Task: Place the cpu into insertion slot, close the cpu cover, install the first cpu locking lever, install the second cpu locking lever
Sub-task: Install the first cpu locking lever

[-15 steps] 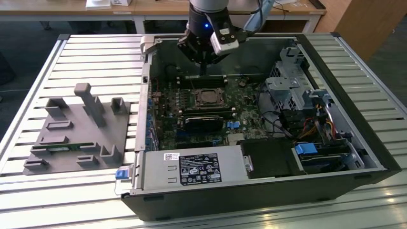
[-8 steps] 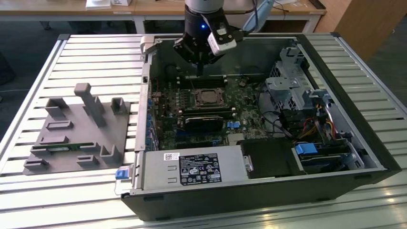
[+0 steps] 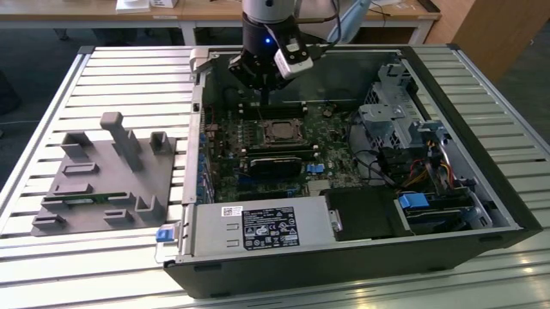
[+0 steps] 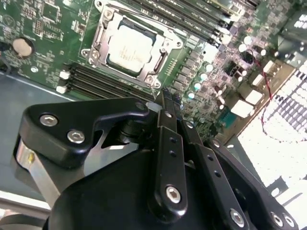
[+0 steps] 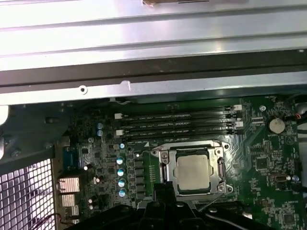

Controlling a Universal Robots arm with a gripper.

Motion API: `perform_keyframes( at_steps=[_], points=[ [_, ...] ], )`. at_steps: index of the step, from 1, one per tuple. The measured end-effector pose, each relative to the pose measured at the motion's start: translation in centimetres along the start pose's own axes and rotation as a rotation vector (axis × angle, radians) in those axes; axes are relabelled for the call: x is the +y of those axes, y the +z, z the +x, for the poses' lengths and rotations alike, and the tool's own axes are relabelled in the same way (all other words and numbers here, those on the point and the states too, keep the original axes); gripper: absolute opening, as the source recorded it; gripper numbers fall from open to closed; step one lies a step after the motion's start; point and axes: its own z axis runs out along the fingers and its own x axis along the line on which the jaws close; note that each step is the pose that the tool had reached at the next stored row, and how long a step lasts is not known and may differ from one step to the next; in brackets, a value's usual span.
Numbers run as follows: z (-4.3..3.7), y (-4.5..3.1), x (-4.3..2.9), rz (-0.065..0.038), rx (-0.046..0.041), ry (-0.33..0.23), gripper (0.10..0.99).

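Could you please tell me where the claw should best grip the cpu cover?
Probably one outer side bar of the cpu cover, approached from straight above: the thin frame lies flat over the cpu, so only its rim offers an edge. I cannot tell which side is hinged.

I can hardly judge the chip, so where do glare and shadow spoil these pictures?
First wrist view: the slatted table glares white, the cpu is evenly lit. Second wrist view: the vent grille burns out to white; the black claw reads dark. Exterior view: the computer case is shadowed inside, the table bright.
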Motion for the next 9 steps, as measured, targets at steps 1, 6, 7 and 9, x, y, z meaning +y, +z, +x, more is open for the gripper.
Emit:
perform_keyframes(
  at_steps=[1,6,7,9],
  points=[
    [0.00,0.12,-0.01,0.000,0.0006,-0.015,0.106],
    [0.90,0.46,-0.09,0.000,-0.0068,-0.028,0.106],
    [1.18,0.51,-0.12,-0.001,-0.0093,-0.028,0.106],
    [1.62,0.65,-0.15,-0.001,-0.0129,-0.028,0.106]
  ],
)
